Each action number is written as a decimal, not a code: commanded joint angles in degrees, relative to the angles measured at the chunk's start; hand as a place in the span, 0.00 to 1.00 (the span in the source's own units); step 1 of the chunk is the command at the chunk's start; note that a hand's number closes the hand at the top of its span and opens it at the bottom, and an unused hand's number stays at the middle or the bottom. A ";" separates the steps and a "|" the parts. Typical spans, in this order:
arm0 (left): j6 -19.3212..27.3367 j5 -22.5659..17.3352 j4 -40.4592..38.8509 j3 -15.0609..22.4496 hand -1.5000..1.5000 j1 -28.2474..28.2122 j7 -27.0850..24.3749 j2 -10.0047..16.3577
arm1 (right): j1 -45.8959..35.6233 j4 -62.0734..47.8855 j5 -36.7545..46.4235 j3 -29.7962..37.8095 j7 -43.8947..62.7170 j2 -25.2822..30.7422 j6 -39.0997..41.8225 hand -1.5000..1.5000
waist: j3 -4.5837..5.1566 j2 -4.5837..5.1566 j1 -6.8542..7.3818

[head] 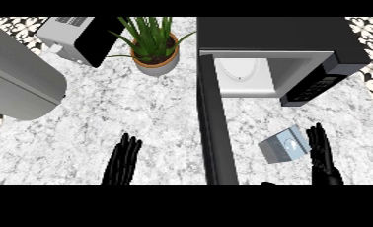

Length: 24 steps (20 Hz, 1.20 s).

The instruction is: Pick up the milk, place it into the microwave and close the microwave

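The milk (285, 146), a small pale-blue carton, sits on the marbled worktop (146, 117) in front of the microwave (280, 36), slightly askew and not yet lifted. Just to its right stands the right hand (320, 154), its fingers (317, 139) straight and together along the carton's side; whether they touch it cannot be told, but nothing is curled round it. That placement looks like the lead-in to a side grasp, with the thumb to close from the near side. The microwave's door (215, 122) is swung wide towards the robot, just left of the carton, leaving the pale cavity (244, 75) open directly beyond the milk, so the path in looks short and clear. The left hand (122, 162) rests low to the left of the door, fingers straight and holding nothing, probably kept free to push the door shut. A potted plant (154, 48) stands well clear behind.
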<state>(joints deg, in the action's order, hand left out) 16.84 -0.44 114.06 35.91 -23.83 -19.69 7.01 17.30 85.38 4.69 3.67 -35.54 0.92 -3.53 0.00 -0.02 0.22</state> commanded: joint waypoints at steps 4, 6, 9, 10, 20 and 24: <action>-4.77 -6.89 0.05 -5.10 0.00 -3.57 -6.01 5.68 | -8.52 -17.33 0.21 5.35 -8.63 2.03 -1.60 0.00 | -0.02 0.03 0.21; -2.65 -4.55 2.90 -2.42 0.00 -2.78 -1.78 4.56 | -12.82 -20.65 0.62 6.03 -8.90 1.29 -4.05 0.00 | -0.03 0.02 0.15; -4.89 -7.50 -0.61 -5.88 0.00 -6.15 -8.93 7.11 | -14.86 -22.93 0.55 6.83 -10.24 1.63 -5.19 0.00 | -0.01 0.00 0.20; -3.66 -5.62 -2.51 -5.15 0.00 -1.74 -5.57 4.84 | -14.16 -28.05 -0.46 8.28 -16.45 1.94 -4.08 1.00 | -0.03 0.05 0.02; -6.77 -8.83 -1.77 -8.86 0.00 -4.81 -8.02 7.84 | -21.02 -37.04 1.54 10.35 -16.96 5.36 -9.86 1.00 | 0.00 0.00 0.10; -9.17 -10.76 0.74 -9.87 0.00 -7.08 -9.85 9.53 | -24.69 -46.61 6.39 8.84 -21.68 6.26 -12.82 1.00 | -0.04 0.07 0.61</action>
<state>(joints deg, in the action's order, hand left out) 8.56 -11.27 114.25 25.81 -28.62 -26.97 16.12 -5.73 44.52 7.46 13.76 -53.24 6.88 -12.70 0.15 -0.10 0.57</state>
